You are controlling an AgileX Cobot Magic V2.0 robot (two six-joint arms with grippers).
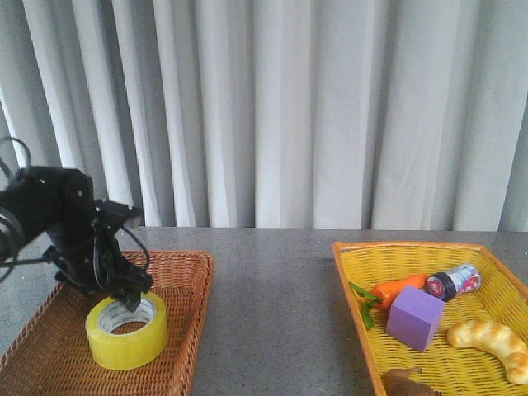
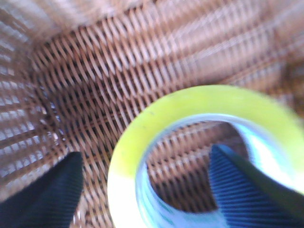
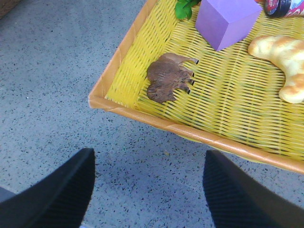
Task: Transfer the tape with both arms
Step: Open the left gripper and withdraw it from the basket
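Observation:
The yellow tape roll [image 1: 128, 338] lies flat in the brown wicker basket [image 1: 186, 280] at the left. My left gripper [image 1: 124, 297] reaches down onto the roll's far rim. In the left wrist view the left gripper [image 2: 146, 152] is open and straddles the tape [image 2: 190, 97] wall. One finger [image 2: 52, 194] is outside over the basket floor [image 2: 118, 61], the other [image 2: 242, 190] is inside the core. My right gripper [image 3: 148, 153] is open and empty over the grey table; it does not show in the front view.
A yellow basket [image 1: 388, 252] at the right holds a purple cube [image 1: 415, 318], a carrot [image 1: 396, 289], a can [image 1: 454, 282], a croissant [image 1: 491, 342] and a brown toy animal [image 3: 168, 78]. Its near corner rim [image 3: 142, 118] lies just ahead of the right gripper. Grey curtains hang behind.

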